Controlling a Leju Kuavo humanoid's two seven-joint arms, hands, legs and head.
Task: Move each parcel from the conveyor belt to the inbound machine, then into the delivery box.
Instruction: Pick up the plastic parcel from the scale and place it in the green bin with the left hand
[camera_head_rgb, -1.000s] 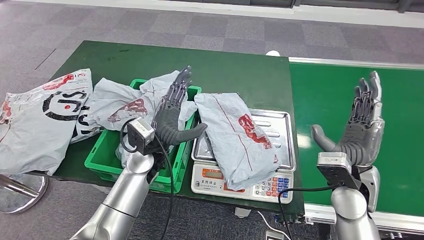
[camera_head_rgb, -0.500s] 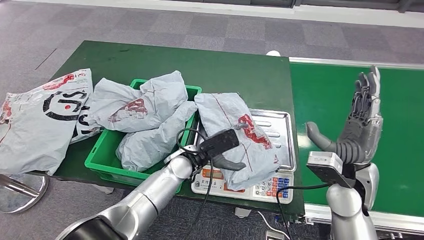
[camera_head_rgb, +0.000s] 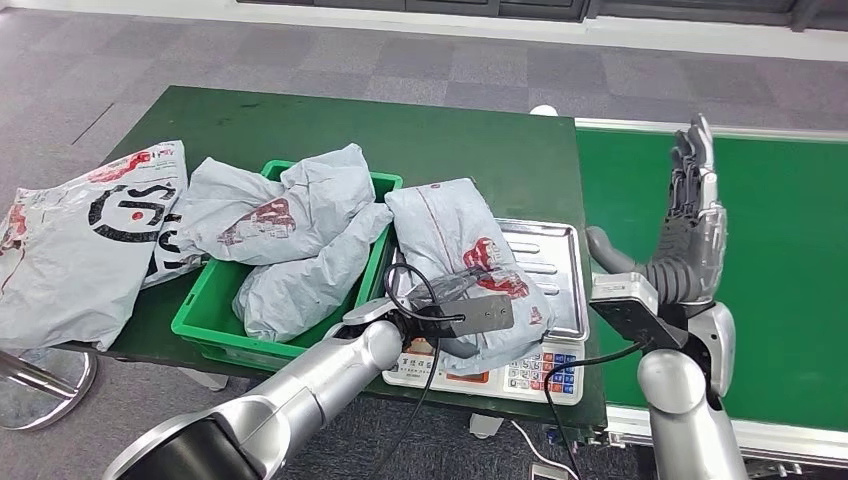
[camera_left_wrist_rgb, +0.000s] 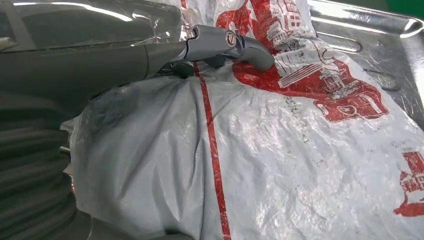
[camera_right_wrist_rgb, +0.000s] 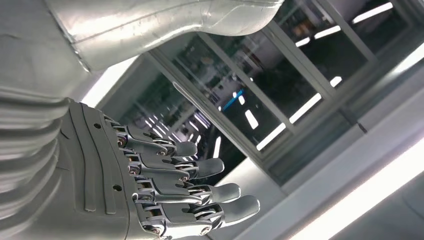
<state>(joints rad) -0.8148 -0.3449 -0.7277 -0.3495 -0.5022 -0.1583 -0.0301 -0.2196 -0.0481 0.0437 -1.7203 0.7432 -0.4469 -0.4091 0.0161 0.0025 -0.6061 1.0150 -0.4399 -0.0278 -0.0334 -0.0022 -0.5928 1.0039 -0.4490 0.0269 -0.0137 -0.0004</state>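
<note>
Parcel first: the crumpled grey plastic mailer bag with red print (camera_head_rgb: 462, 260) lies across the steel weighing pan of the white inbound scale (camera_head_rgb: 557, 262), its lower end draped over the front panel beside the keypad, so it is sitting where it gets weighed. My left hand (camera_head_rgb: 455, 318) is at the bag's 6 o'clock end; in the left wrist view my grey thumb (camera_left_wrist_rgb: 235, 45) presses onto the plastic, but the bag hides my other fingers, so I cannot tell whether they have closed on it. I judge the hand is there to lift it toward the green plastic delivery crate (camera_head_rgb: 205, 310) at the scale's 9 o'clock, which holds other grey bags. My right hand (camera_head_rgb: 683, 240) is raised over the green conveyor belt (camera_head_rgb: 790, 250) at 3 o'clock, fingers straight and apart, holding nothing.
</note>
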